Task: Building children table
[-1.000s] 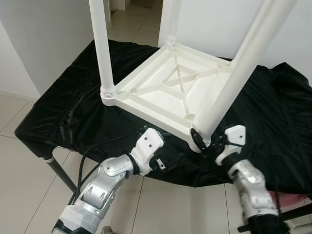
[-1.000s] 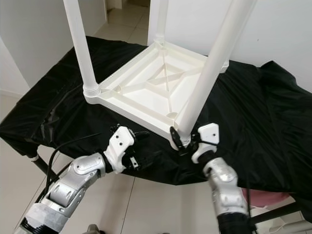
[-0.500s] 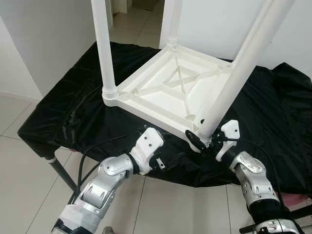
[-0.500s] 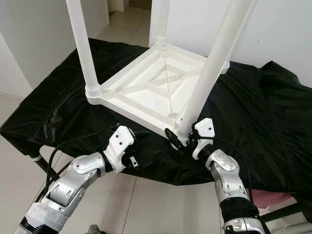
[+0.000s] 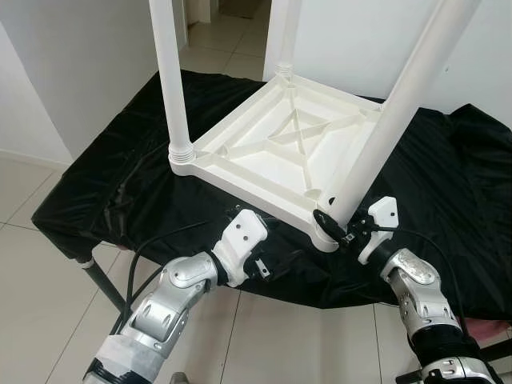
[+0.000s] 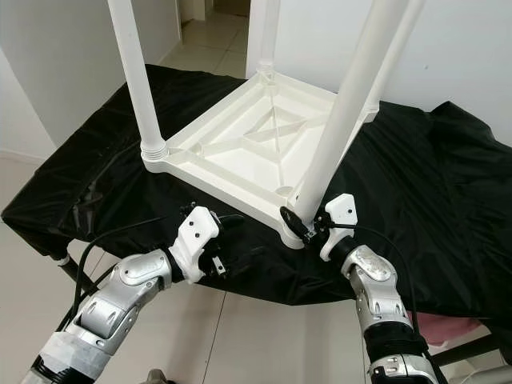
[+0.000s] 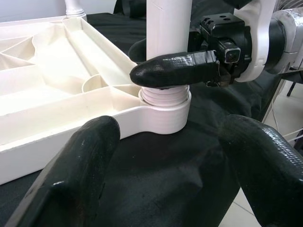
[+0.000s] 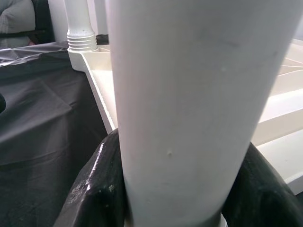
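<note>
- While the right gripper (image 5: 330, 226) stays clamped on the near leg (image 5: 384, 132) just above its threaded collar, low and right of centre in the head views, the step in hand appears to be seating that leg in the corner socket (image 7: 163, 115) of the table top (image 5: 276, 152).
- Table top lies upside down on the black cloth (image 5: 112, 172) at the middle of the frame; the left leg (image 5: 170, 72) and far leg (image 5: 284, 36) stand upright in their corners, rising out of the upper edge.
- Right wrist view confirms one black finger on each side of the white tube, both pressed against it.
- Left gripper (image 7: 180, 161) hovers lower centre, just beside the front edge of the table top and touching nothing; its fingers (image 7: 80, 175) stand wide apart, pointing at the socket.
- To do this step well, in my judgement: keep the leg in line with the socket axis while turning, since several thread rings show above the socket rim and a tilted leg would likely bind.
- Left gripper could usefully brace the front edge so the table top does not slide or spin on the slippery cloth.
- Against one second ago: the right wrist has rolled and moved in toward the leg, consistent with a twist.
- Leg's lean looks much the same; any gain in thread depth is too small to tell.
- Left gripper is unchanged.
</note>
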Tool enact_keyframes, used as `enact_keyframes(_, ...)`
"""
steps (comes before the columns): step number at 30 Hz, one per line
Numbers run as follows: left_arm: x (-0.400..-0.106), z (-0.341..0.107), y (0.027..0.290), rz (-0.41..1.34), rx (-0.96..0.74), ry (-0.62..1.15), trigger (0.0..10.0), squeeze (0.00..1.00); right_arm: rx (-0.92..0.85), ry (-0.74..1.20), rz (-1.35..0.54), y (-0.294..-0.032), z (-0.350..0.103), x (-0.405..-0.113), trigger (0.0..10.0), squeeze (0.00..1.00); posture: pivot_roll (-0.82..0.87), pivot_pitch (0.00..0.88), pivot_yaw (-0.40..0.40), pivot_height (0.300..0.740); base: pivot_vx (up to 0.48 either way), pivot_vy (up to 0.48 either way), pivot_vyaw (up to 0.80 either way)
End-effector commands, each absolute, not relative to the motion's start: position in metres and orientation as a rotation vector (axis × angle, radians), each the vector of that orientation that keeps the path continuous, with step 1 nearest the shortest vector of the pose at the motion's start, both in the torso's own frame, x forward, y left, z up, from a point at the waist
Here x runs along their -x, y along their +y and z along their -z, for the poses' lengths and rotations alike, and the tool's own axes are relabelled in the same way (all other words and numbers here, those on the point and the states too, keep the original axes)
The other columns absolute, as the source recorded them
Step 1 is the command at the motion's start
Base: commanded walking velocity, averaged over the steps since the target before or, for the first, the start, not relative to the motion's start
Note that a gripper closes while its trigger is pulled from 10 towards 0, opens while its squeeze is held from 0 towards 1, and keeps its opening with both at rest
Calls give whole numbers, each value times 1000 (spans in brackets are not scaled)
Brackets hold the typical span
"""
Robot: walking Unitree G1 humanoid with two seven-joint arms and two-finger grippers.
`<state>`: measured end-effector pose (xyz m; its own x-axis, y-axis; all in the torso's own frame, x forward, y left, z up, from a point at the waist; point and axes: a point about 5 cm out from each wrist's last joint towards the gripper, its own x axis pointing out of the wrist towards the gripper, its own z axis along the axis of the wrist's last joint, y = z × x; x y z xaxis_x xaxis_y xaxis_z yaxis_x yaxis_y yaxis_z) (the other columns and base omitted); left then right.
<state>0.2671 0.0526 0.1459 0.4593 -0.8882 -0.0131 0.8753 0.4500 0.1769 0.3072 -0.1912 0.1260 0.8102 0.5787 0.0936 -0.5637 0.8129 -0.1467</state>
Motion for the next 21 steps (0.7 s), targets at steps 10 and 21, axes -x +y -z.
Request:
enact_keyframes(10,-265,-142,52,1123,-171,-70,10000,0,58,-108,-447,-195,-115,-296,10000,0,22,60,-44,740,0,0,0)
enact_keyframes(21,-264,-141,52,1125,-166,-65,10000,0,21,-101,-85,-191,-111,-287,10000,0,21,65,-47,740,0,0,0)
